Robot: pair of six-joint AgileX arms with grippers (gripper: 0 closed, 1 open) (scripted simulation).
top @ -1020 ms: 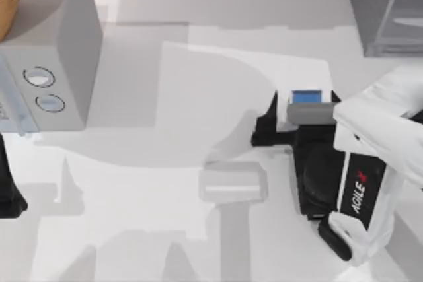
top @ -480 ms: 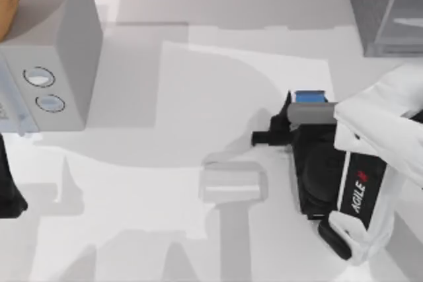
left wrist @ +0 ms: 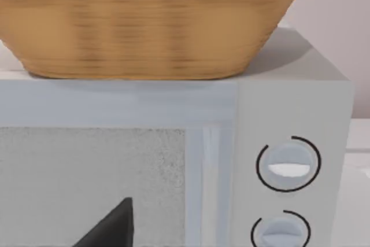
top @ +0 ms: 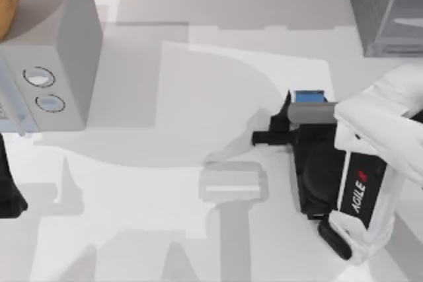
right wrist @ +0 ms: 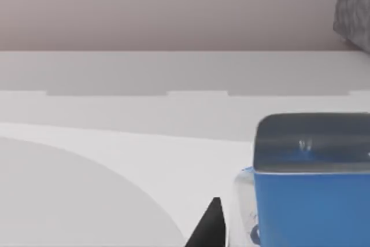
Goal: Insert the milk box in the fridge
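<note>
White table (top: 198, 229) under shadows; right gripper (top: 294, 120) at right side, fingers clamped on small blue carton with grey-white top (top: 308, 98); dark grey speckled fridge (top: 383, 4) far right; left arm (top: 10, 189) parked at left edge.

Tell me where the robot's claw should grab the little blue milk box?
Probably across the two upright side walls of the small blue milk box, reaching in level from the front. It stands upright with its flat blue top showing, and the right claw sits right by it already.
</note>
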